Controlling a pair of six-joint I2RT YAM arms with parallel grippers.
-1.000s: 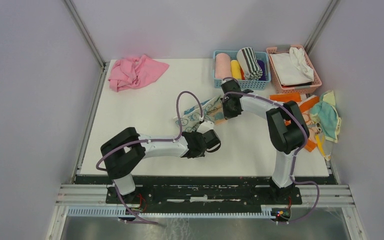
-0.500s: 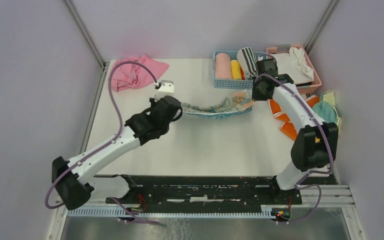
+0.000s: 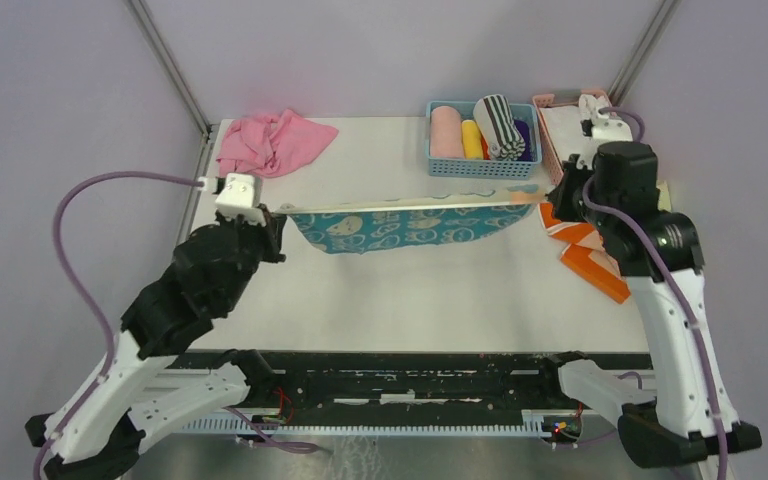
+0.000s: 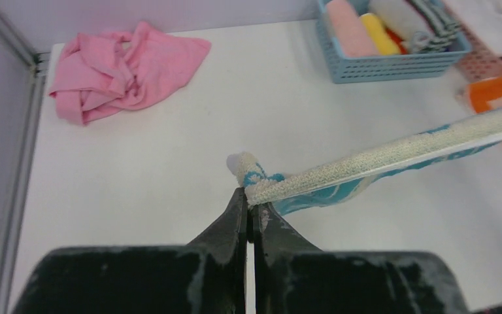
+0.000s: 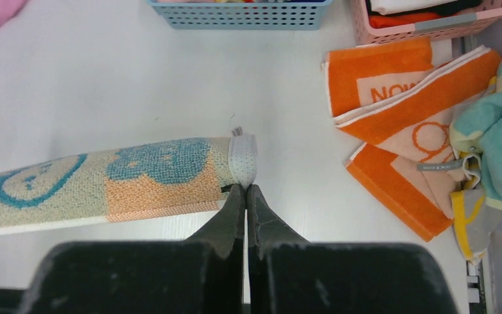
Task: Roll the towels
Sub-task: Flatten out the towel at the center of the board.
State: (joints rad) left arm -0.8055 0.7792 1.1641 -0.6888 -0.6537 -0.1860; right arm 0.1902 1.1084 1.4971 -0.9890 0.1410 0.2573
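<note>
Left tool (image 4: 248, 196) is pinched tight on one end corner of the bunny-print towel (image 3: 400, 225), its two black fingers pressed together with only the cloth's hem between them. Right tool (image 5: 245, 190) is clamped the same way on the opposite end, gripping the white hem beside a peach patch and a teal bunny. Between the two, the towel is pulled out in a long straight line above the desk (image 3: 410, 290). It runs from the left-middle across to the right side, just in front of the blue basket (image 3: 480, 168). Its upper edge is taut. The rest hangs below that edge in a shallow curve, the teal face with pale prints turned toward the top camera. Whether the lowest part brushes the desk I cannot tell.

An orange towel (image 5: 392, 98) with orange lettering lies in loose folds at the desk's right edge, near the right tool and apart from the held towel. A teal-and-yellow towel (image 5: 497, 131) lies bunched against its right side, overlapping it. The blue basket holds rolled towels (image 3: 498, 125) side by side: a peach one, a yellow one and a grey-striped one. Beside it on the right, a pink basket (image 5: 431, 23) contains a white cloth (image 3: 565, 132). A pink cloth (image 3: 265, 145) sits heaped at the far left corner of the desk, well away from both tools.
</note>
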